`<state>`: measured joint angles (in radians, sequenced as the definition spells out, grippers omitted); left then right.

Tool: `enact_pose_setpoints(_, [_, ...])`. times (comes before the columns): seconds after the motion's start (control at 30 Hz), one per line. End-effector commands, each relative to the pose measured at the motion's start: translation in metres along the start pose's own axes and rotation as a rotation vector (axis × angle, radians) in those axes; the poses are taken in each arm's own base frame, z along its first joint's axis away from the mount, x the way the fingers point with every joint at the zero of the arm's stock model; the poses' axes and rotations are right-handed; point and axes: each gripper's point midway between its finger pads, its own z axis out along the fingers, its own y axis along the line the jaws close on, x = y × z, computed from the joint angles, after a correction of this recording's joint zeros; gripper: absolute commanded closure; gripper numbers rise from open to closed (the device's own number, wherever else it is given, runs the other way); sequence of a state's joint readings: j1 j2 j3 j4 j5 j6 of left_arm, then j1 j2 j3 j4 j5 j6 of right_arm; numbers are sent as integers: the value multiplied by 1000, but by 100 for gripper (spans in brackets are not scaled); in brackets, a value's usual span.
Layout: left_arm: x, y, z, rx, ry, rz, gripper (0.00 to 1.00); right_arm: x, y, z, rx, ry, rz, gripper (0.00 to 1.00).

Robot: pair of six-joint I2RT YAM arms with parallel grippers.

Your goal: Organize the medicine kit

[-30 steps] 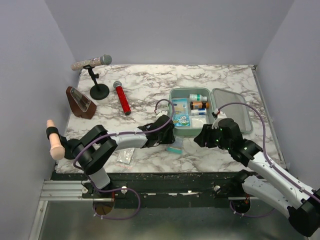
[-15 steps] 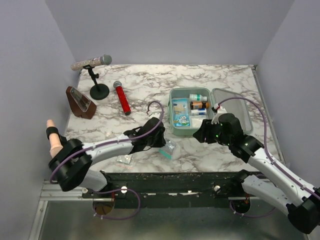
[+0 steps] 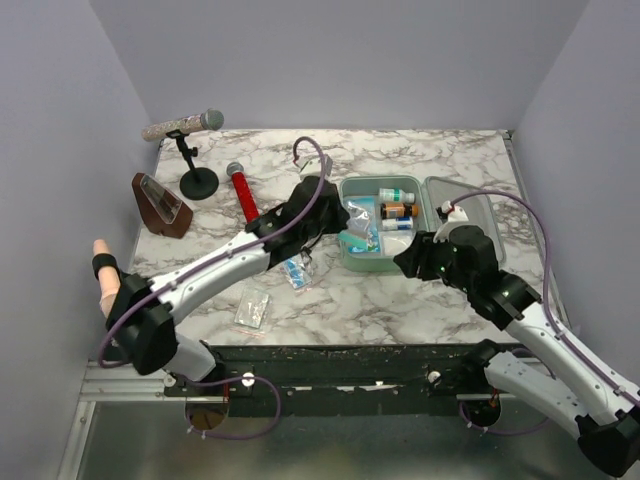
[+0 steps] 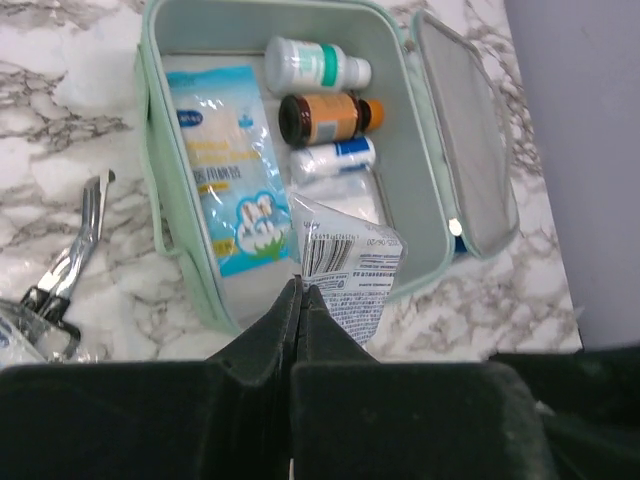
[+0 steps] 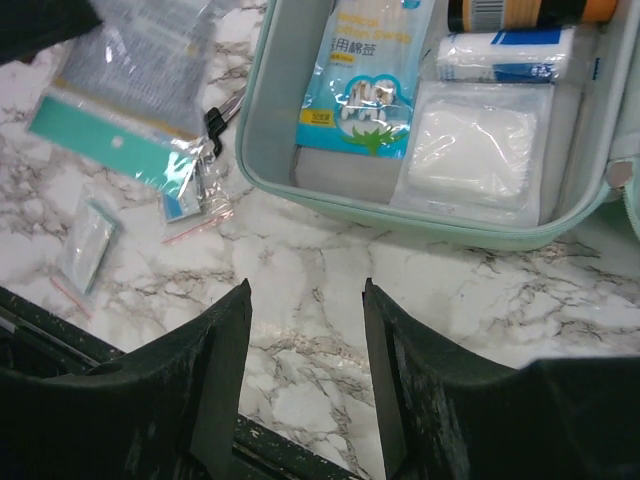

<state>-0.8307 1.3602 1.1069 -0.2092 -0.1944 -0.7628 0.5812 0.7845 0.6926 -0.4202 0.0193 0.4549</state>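
The medicine kit (image 3: 376, 264) is a mint-green case lying open, its lid (image 3: 468, 203) folded out to the right. Its tray (image 4: 150, 150) holds a white bottle (image 4: 315, 65), an amber bottle (image 4: 325, 117), a white roll (image 4: 335, 160) and a cotton-swab packet (image 4: 230, 180). My left gripper (image 3: 335, 233) is shut on a clear packet (image 4: 352, 268) with a barcode label, hanging over the tray's near-left part. My right gripper (image 5: 305, 285) stands open over bare marble just in front of the kit's near wall (image 5: 400, 215), nothing between its fingers.
Small plastic packets (image 3: 252, 310) (image 3: 295, 270) lie on the marble left of the kit, with a metal tool (image 4: 90, 215) beside the tray. Farther left stand a microphone on a stand (image 3: 185, 125), a red microphone (image 3: 245, 197) and a brown wedge (image 3: 160, 205).
My left gripper shut on the clear packet on the table in front of the kit, then lifted it back and up over the tray. The right arm shifted slightly rightward.
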Motion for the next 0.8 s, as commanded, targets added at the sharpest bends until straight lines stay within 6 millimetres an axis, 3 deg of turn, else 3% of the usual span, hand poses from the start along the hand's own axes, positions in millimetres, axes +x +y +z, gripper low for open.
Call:
enact_pose_setpoints(0.0, [-24, 21, 62, -119, -15, -17, 100, -18, -9, -14, 70, -76, 15, 43])
enact_pose_setpoints(0.1, [-32, 29, 102, -171, 5, -46, 100, -18, -10, -15, 70, -81, 20, 43])
enact_pose_setpoints(0.17, [-26, 42, 126, -245, 38, -53, 100, -15, -11, -14, 77, -75, 21, 43])
enact_pose_setpoints(0.27, [-24, 47, 154, -277, 51, -51, 100, -12, -13, -10, 88, -56, 22, 43])
enact_pose_setpoints(0.47, [-13, 62, 186, -316, 70, -56, 100, -5, -11, -2, 70, -30, 29, 43])
enact_pose_setpoints(0.63, [-7, 77, 200, -332, 76, -92, 100, 1, -12, 3, 74, -5, 27, 43])
enact_pose_setpoints(0.77, [-10, 81, 204, -330, 65, -110, 82, 2, -11, 5, 73, 2, 25, 43])
